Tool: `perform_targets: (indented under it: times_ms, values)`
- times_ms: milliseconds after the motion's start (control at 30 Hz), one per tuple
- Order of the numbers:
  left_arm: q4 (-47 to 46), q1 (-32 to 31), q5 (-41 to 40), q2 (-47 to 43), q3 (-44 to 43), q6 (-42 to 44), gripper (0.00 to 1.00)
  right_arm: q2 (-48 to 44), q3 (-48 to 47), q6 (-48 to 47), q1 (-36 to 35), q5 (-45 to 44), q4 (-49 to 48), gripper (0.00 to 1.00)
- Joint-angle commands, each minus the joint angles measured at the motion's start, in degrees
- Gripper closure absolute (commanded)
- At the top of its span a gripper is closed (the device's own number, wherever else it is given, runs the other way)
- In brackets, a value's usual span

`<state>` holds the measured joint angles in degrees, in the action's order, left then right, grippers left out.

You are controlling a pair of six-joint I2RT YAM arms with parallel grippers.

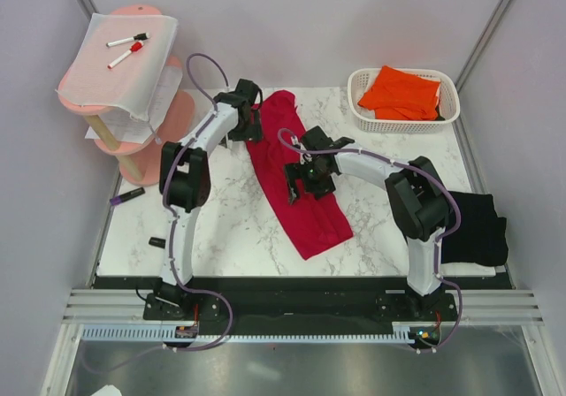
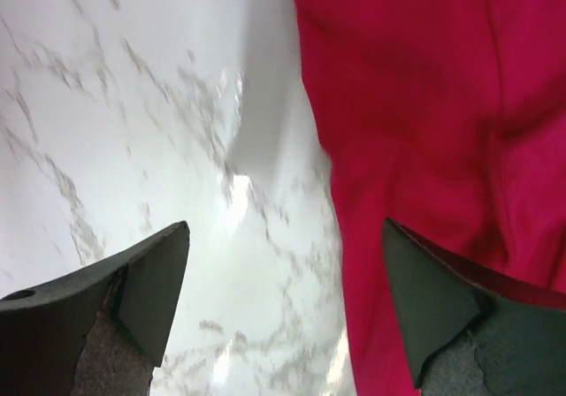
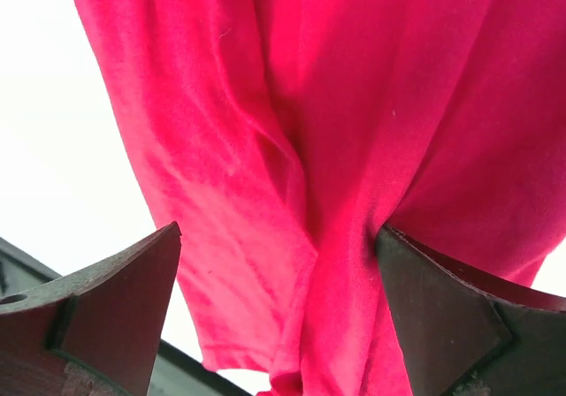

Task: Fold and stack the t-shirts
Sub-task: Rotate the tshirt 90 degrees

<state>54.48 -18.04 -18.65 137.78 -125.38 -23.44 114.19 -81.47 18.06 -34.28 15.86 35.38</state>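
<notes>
Top external, looking down: seeing the crimson red t-shirt (image 1: pixel 296 188) lying on the marble table (image 1: pixel 230 228) as a long narrow strip, running diagonally from the far centre toward the near edge and apparently folded lengthwise. Finding the bright orange t-shirt (image 1: pixel 402 93) sitting in the white basket (image 1: pixel 404 126) at the far right corner, and the black t-shirt (image 1: pixel 478 228) resting at the table's right edge, well apart from the red one. Noting the left tool (image 2: pixel 285 228) poised at the strip's far end, released and gripping nothing, with one finger over bare marble and the other over the cloth's edge. Noting the right tool (image 3: pixel 277 230) poised over the strip's middle, likewise released, straddling a ridge of wrinkled cloth without pinching it. Judging the step in hand as the crosswise fold of the red shirt. Doing it well probably meaning: bringing both tools down onto one end of the strip, catching every layer at the two corners rather than only the top one, lifting just enough for clearing the cloth beneath, carrying the end over evenly so that the edges are lining up, and letting go only once the fold is lying flat. Watching for that central wrinkle getting trapped and for the thin strip twisting while travelling.
</notes>
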Motion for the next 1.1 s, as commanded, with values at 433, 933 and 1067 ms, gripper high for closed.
perform_targets:
  times_ms: [433, 933, 1067]
  values:
    - [-25.2, -19.6, 14.3, -45.9, 58.1, -12.6, 0.08, 8.1, -26.0, 0.7, 8.6, -3.7, -3.1, 0.02]
    - [-28.3, -33.7, 15.2, -37.4, 57.3, -17.7, 0.08, 20.3, -31.7, 2.9, 8.5, 3.5, -19.2, 0.02]
    - [-28.4, -36.7, 15.8, -34.2, 55.8, -18.3, 0.08, 22.7, -33.0, 3.6, 8.5, 4.1, -20.2, 0.02]
